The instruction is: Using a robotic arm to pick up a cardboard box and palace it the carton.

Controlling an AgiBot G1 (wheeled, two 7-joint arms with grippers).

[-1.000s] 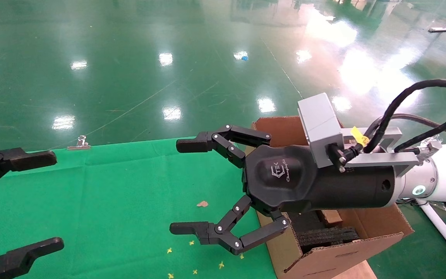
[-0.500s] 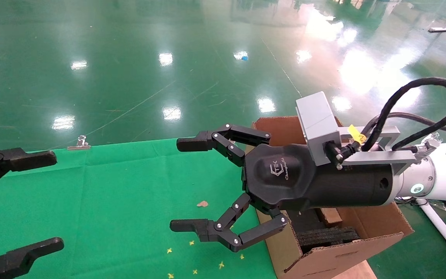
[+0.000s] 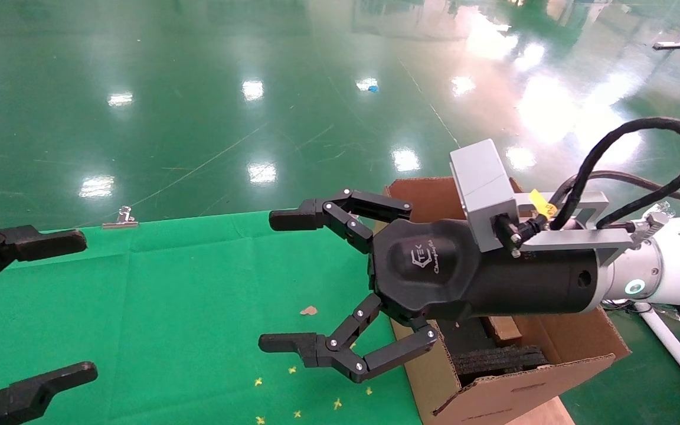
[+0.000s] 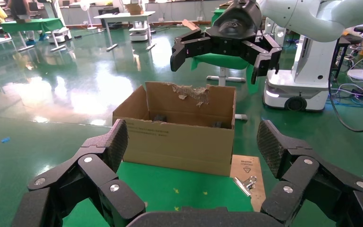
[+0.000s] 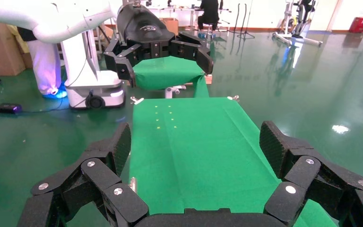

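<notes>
We are seeing the large brown corrugated carton (image 3: pixel 558 345) partly hidden by the white tubular right arm (image 3: pixel 679 268); the left black claw (image 3: pixel 27 307) is cut off at the edge.

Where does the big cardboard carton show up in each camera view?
Head view: carton at lower right, under the right tool.
Left wrist view: carton centre, beyond the table end.
Right wrist view: not in it.
Shared landmark: green table cloth.

White tubular robotic arm (image 3: pixel 679 268) with black wrist, grey camera block (image 3: pixel 481 183), looping black cable (image 3: pixel 647 159), silver screws on black multi-link fingers (image 3: pixel 340 354).
</notes>
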